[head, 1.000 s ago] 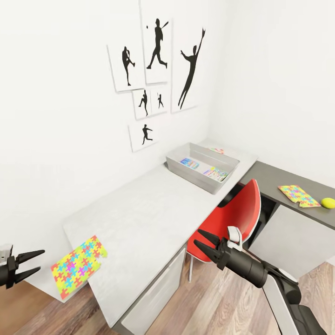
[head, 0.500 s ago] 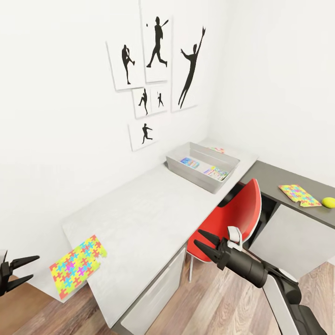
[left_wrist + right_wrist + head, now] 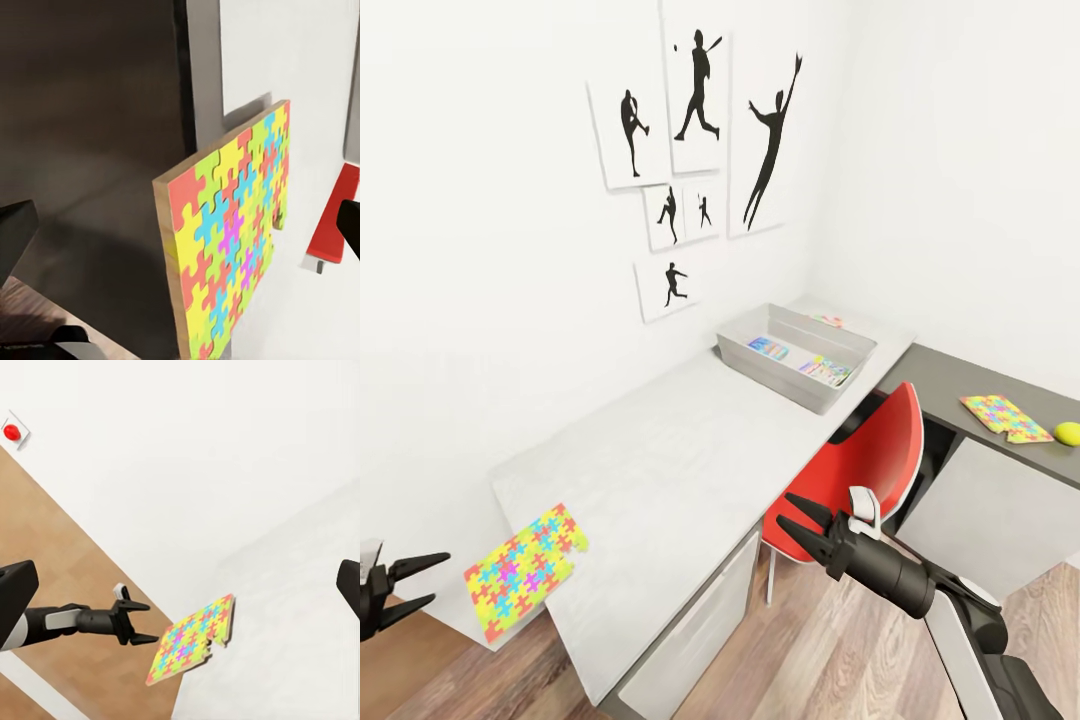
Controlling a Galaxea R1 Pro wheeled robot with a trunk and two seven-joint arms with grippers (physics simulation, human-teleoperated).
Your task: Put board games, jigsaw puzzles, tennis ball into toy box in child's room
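- The left gripper point(image 3: 415, 582) has slid back and down toward the frame's lower left corner over the last second; its jaws stand apart and empty, pointing at the near puzzle point(image 3: 525, 570).
- That puzzle has stayed at the tabletop's point(image 3: 680, 460) end and still overhangs the edge, which the left wrist view point(image 3: 232, 240) confirms: part of it juts past the rim with floor point(image 3: 90, 150) beneath.
- My reading: the overhang gives the jaws an edge to pinch, so the step in hand is lining up for a grasp from the side, not yet begun.
- The right gripper point(image 3: 798, 527) hangs open and idle over the floor in front of the red chair point(image 3: 860, 470), holding nothing.
- From the right wrist view, the left gripper point(image 3: 139, 622) sits just beside the puzzle point(image 3: 191, 641), apart from it.
- The toy box point(image 3: 797, 357) stands at the far end of the light tabletop near the corner, with what look like two flat printed boxes point(image 3: 767, 350) point(image 3: 823, 371) already inside.
- A second puzzle point(image 3: 1005, 417) and the tennis ball point(image 3: 1067, 433) lie close together on the lower dark section, still to be moved.
- Something small and colourful lies behind the toy box point(image 3: 826, 321); too small to identify.
- The red chair sits between the robot and the box, so carrying the puzzle across likely means moving along the tabletop; an overhanging puzzle could also tip to the floor if nudged.
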